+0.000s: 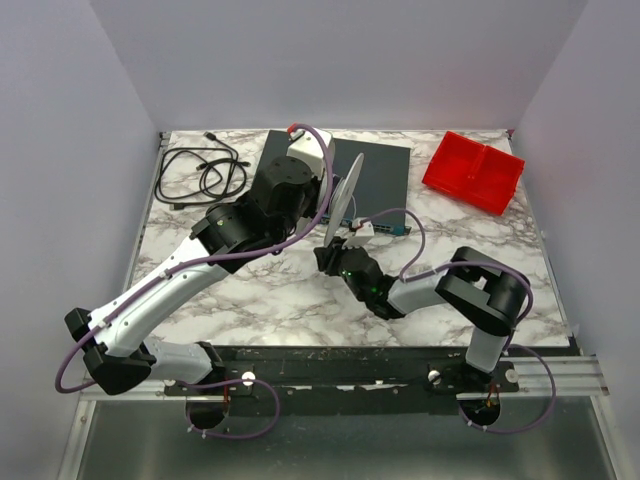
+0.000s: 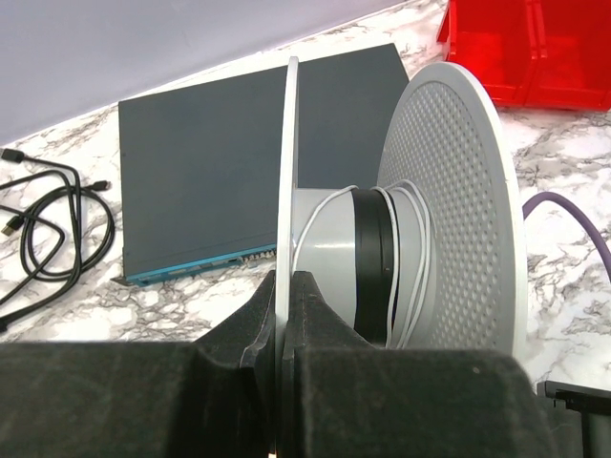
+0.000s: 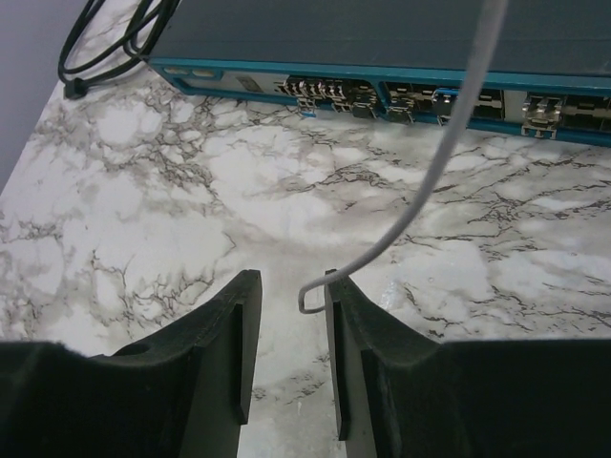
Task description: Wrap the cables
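Left gripper [image 2: 284, 286]: my fingers are clamped on the spool [image 2: 458, 191] flange, centre frame.
White wire [image 3: 430, 181]: a few turns on the hub; the tail drops from upper right.
Right gripper [image 3: 291, 305]: my fingers are apart, the tail unheld beside one.
Risk: the tail slips out and the turns slacken.

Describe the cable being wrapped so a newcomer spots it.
Find the flat dark box with the teal edge. In front of it, the left end effector grips a white spool. The cable is the hair-thin white wire on its hub, far finer than the black cord.
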`<state>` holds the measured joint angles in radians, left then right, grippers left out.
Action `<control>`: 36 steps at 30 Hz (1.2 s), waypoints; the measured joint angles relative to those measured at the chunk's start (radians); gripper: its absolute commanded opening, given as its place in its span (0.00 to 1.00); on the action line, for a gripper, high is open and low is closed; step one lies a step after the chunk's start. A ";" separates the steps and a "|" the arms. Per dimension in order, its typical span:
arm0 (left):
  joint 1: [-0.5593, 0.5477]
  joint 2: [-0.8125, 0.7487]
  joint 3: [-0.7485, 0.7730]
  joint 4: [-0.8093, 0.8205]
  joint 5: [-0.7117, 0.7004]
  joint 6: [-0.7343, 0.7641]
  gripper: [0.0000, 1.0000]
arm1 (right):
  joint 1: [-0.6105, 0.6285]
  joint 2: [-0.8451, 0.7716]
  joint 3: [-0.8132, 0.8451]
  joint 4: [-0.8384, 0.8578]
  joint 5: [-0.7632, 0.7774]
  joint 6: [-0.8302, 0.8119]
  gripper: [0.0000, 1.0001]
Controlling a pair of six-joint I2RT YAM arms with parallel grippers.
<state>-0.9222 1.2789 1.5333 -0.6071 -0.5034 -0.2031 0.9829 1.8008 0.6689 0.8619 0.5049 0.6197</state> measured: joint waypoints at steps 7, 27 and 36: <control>0.000 0.000 0.003 -0.009 -0.003 0.000 0.00 | 0.019 0.005 0.005 -0.003 0.018 -0.015 0.20; 0.061 0.085 -0.042 0.145 -0.154 0.016 0.00 | 0.077 -0.375 0.007 -0.420 -0.012 0.000 0.01; 0.061 0.185 -0.077 0.217 -0.158 0.045 0.00 | 0.076 -0.494 0.236 -0.797 -0.105 -0.144 0.01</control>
<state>-0.8616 1.4635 1.4559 -0.3904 -0.6617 -0.1577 1.0592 1.3067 0.9051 0.0650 0.4004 0.4755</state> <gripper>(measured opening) 0.036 0.038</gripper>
